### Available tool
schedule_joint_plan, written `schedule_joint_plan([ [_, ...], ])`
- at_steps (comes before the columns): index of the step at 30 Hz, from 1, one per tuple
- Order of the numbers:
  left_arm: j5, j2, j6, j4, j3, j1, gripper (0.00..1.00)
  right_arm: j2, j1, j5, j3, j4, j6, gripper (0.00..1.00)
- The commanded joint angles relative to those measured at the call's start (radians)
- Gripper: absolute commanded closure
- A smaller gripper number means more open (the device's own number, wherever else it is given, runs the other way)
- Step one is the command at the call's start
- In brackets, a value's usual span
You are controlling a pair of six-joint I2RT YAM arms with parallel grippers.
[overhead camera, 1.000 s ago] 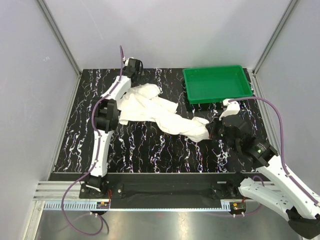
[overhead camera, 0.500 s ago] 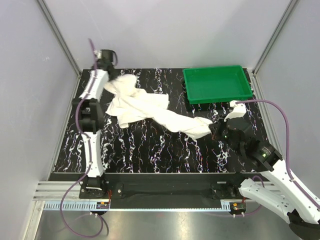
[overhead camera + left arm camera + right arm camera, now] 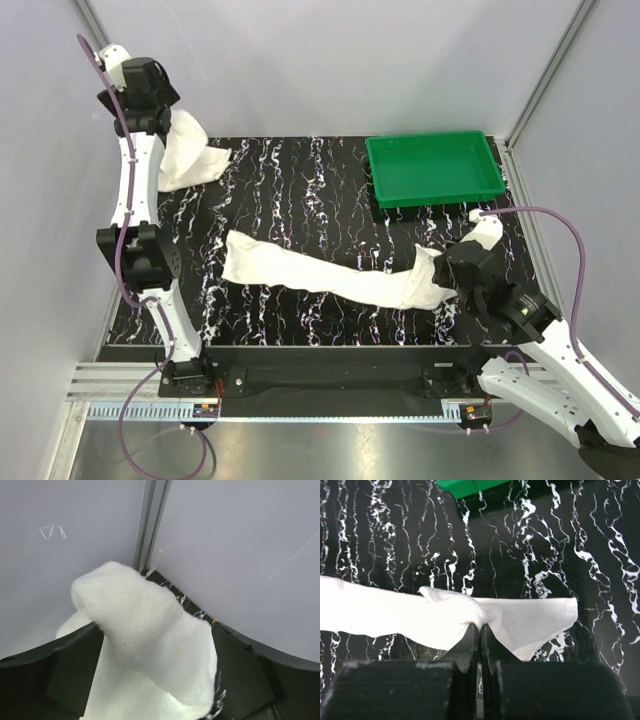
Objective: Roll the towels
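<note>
Right gripper (image 3: 452, 272), just nearward of green tray (image 3: 381, 192), clamps long towel (image 3: 320, 276) by its end; left gripper (image 3: 158, 108), spread wide, straddles smaller towel (image 3: 186, 156) well left of tray.

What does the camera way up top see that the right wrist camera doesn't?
Only the top view shows the smaller towel hanging at the far left corner, and the whole length of the long towel. Only the right wrist view shows, up close, the right tool pinched shut on that towel's end. Both show the long towel, the green tray and the black marbled table.
</note>
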Motion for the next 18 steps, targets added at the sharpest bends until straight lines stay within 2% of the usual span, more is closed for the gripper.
schedule_joint_plan([
  [1, 0.047, 0.053, -0.02, -0.087, -0.012, 0.012, 0.01, -0.031, 0.002, 0.058, -0.016, -0.03, 0.073, 1.0],
  [5, 0.131, 0.0, -0.072, -0.161, -0.111, 0.009, 0.02, -0.045, 0.002, 0.029, -0.028, -0.015, 0.101, 1.0],
  [9, 0.198, -0.23, -0.152, -0.08, -0.468, -0.008, 0.03, -0.04, 0.002, -0.002, -0.031, 0.023, 0.107, 1.0],
  [10, 0.224, -0.335, -0.175, -0.064, -0.629, -0.008, 0.03, -0.031, 0.001, -0.006, -0.03, 0.026, 0.107, 1.0],
  [12, 0.276, -0.499, -0.212, -0.023, -0.783, -0.008, 0.04, -0.022, 0.001, -0.023, -0.021, 0.033, 0.106, 1.0],
  [13, 0.278, -0.554, -0.225, -0.017, -0.916, -0.012, 0.05, -0.017, 0.005, -0.028, -0.018, 0.033, 0.109, 1.0],
  [15, 0.301, -0.714, -0.248, 0.017, -1.062, -0.02, 0.05, -0.011, 0.002, -0.055, -0.013, 0.036, 0.116, 1.0],
  [18, 0.367, -0.853, -0.282, 0.083, -1.311, -0.02, 0.06, -0.023, 0.004, -0.097, -0.031, 0.046, 0.123, 1.0],
])
